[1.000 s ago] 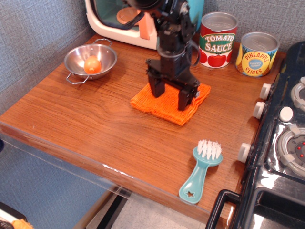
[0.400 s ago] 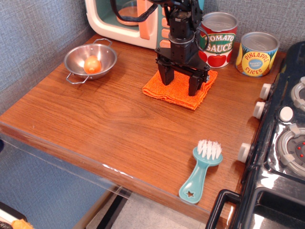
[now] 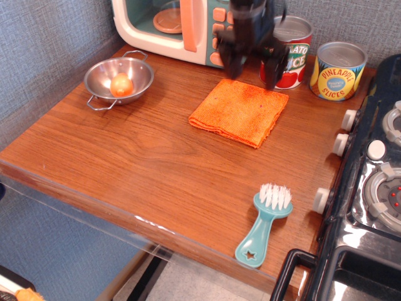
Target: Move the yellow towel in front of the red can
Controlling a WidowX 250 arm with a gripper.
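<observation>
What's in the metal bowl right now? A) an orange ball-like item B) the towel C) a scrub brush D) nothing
A: the metal bowl at the counter's left holds one small orange round item; the teal brush lies near the front edge, and the orange towel is flat mid-counter.

Slid up and rightward across the wood since a second ago: orange towel [image 3: 239,111], now just in front of the red can [image 3: 292,51]. Lifted clear of the cloth: gripper [image 3: 252,68], jaws spread, blurred, partly covering that can.
</observation>
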